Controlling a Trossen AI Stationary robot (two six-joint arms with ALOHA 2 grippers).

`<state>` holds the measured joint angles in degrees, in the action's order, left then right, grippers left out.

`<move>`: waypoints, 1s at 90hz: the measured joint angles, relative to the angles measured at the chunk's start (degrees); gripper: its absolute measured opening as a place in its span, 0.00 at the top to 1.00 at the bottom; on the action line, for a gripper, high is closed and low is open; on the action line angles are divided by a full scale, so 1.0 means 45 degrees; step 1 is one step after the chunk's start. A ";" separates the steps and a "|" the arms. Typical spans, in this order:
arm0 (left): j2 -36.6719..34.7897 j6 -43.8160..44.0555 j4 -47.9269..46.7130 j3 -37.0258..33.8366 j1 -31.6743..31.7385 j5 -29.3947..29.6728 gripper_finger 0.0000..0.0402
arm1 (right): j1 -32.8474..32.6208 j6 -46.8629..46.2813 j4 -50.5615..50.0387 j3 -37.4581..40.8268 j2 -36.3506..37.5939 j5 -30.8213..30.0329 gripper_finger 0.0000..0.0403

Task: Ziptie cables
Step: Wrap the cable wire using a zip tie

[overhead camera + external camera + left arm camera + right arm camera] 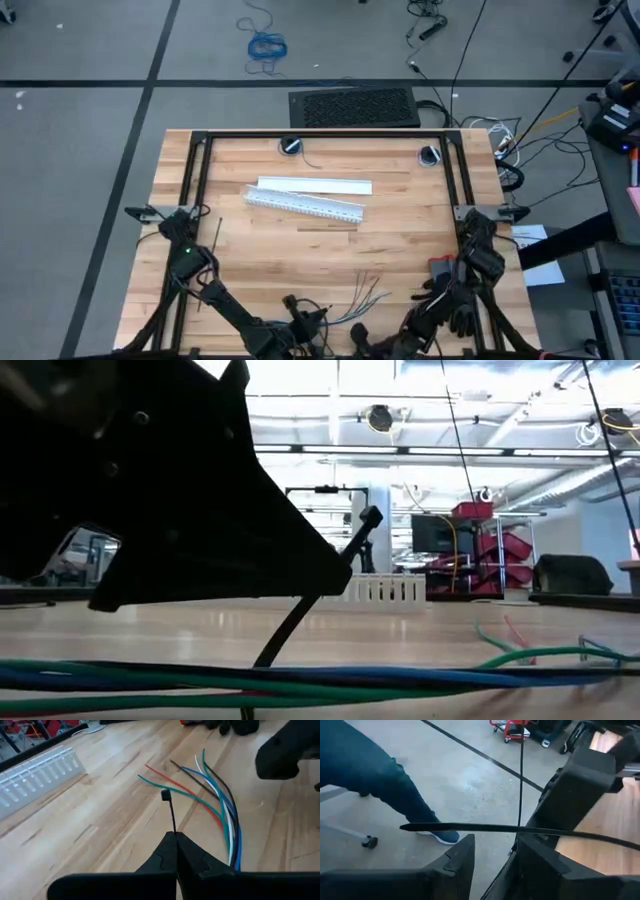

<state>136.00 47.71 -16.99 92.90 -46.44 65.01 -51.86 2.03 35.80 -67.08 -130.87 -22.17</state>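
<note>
Black ziptie [170,812] stands pinched in the closed left gripper [176,840], its head just short of the cables [220,805] fanned beyond; the right gripper [492,852] gapes empty off the table's edge.

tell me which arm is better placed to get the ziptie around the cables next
Left, probably. Its gripper is shut on a ziptie whose head points at the cables. The right gripper is open, facing off the table.
</note>
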 joint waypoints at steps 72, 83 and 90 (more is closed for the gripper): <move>0.0000 -0.0010 -0.0015 0.0010 -0.0005 -0.0005 1.00 | 0.0205 0.0002 0.0438 -0.0003 -0.0024 -0.1409 0.71; -0.0005 -0.0012 -0.0015 0.0010 -0.0005 -0.0010 1.00 | 0.0100 -0.0001 0.0340 -0.0003 -0.0015 -0.1838 0.71; -0.0005 -0.0012 -0.0015 0.0010 -0.0005 -0.0010 1.00 | 0.0049 -0.0053 0.0311 -0.0003 -0.0015 -0.1869 0.71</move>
<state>135.98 47.66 -17.06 92.95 -46.46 64.97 -51.64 1.79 37.20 -67.09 -130.93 -30.59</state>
